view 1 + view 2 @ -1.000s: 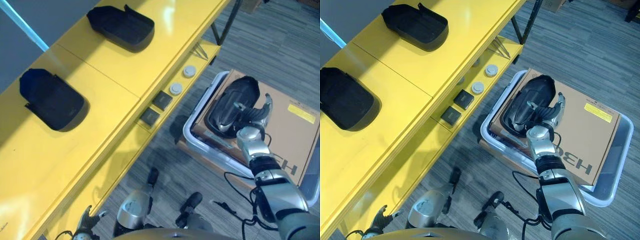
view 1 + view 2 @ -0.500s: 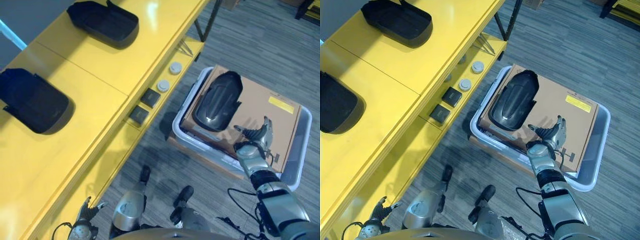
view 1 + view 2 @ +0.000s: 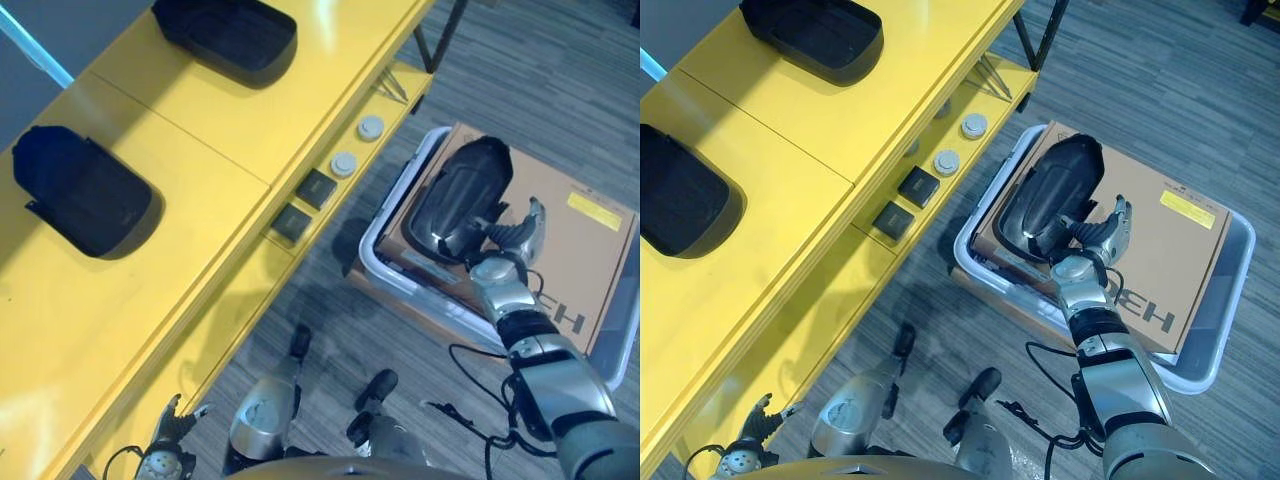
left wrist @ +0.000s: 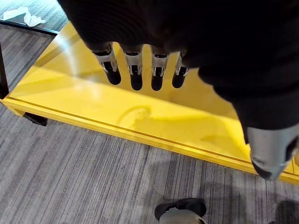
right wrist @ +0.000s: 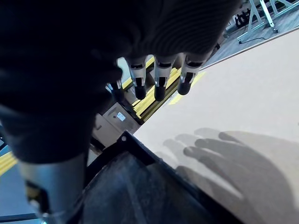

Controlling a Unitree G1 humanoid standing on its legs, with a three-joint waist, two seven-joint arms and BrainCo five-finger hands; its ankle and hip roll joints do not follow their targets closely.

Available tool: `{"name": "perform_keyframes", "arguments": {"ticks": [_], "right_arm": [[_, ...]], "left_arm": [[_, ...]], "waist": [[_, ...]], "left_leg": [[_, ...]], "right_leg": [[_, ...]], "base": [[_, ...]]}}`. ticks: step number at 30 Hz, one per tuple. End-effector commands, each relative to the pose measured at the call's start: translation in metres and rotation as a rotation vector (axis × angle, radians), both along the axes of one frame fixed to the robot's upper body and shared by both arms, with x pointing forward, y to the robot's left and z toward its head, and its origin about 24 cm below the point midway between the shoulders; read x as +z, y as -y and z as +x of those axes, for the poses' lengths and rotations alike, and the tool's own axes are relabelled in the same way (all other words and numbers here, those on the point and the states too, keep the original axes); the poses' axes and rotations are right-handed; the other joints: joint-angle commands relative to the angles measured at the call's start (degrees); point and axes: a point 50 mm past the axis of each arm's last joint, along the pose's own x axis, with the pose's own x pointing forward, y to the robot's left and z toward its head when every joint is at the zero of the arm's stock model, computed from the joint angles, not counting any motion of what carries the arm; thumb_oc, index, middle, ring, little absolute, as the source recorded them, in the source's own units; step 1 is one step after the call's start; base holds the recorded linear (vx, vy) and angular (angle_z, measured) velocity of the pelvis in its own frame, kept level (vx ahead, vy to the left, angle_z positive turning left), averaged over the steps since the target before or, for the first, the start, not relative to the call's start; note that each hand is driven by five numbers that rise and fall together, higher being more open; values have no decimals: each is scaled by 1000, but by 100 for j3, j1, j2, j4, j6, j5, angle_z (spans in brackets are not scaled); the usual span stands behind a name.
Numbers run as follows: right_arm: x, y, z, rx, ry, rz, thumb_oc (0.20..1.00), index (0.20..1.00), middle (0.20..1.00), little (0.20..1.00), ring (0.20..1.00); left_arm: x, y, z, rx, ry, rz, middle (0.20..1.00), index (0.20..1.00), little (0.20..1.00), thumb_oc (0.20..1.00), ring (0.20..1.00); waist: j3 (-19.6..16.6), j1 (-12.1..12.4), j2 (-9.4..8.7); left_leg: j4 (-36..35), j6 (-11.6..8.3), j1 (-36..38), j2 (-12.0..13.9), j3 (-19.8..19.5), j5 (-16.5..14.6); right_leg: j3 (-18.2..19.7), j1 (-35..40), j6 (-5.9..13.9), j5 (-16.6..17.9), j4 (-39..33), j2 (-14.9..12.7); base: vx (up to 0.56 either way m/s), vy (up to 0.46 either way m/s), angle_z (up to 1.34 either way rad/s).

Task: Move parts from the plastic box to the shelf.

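A black moulded part (image 3: pixel 455 195) lies on a cardboard box (image 3: pixel 590 260) inside the clear plastic box (image 3: pixel 375 250). My right hand (image 3: pixel 510 240) hovers at the part's near end, open. In the right wrist view its straight fingers (image 5: pixel 159 79) spread above the cardboard (image 5: pixel 243 93), and the part's dark edge (image 5: pixel 140 186) lies under the thumb. Two more black parts (image 3: pixel 230 35) (image 3: pixel 85 190) rest on the yellow shelf top (image 3: pixel 220 130). My left hand (image 3: pixel 175 425) hangs low beside the shelf, open, its fingers (image 4: pixel 135 70) above a yellow board (image 4: pixel 187 116).
On the shelf's lower level sit four round white discs (image 3: pixel 357 145) and two black square blocks (image 3: pixel 305 205). Grey carpet (image 3: pixel 330 310) separates the shelf from the box. A dark shelf leg (image 3: pixel 440 40) stands at the far end.
The camera has shifted. My right hand has moved from over the bare cardboard up to the near end of the black part. The left hand stays put.
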Motion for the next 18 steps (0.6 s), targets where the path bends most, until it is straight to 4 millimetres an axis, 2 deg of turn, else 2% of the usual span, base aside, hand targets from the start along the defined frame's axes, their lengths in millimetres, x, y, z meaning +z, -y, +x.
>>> {"name": "perform_keyframes", "arguments": {"ticks": [1, 8, 18], "right_arm": [[19, 12, -1, 9, 22, -111, 1000, 1000, 1000, 1000, 1000], [8, 23, -8, -10, -27, -114, 1000, 1000, 1000, 1000, 1000], [34, 27, 4, -22, 32, -96, 1000, 1000, 1000, 1000, 1000]], "left_arm": [[2, -11, -1, -10, -8, 29, 1000, 1000, 1000, 1000, 1000], [3, -9, 2, -8, 5, 22, 1000, 1000, 1000, 1000, 1000], [5, -9, 9, -1, 38, 2, 1000, 1000, 1000, 1000, 1000]], "waist": [[-119, 60, -76], [-46, 51, -52], [155, 119, 25]], "left_leg": [[261, -65, -449, 37, -209, -331], [302, -84, -506, 50, -224, -330], [447, -86, -795, 3, -262, -299]], "right_leg": [[289, -7, 304, -479, 483, -222], [286, -46, 293, -478, 500, -236], [273, -243, 289, -453, 550, -297]], "base": [[0, 0, 0], [0, 0, 0], [-25, 25, 0]]}}
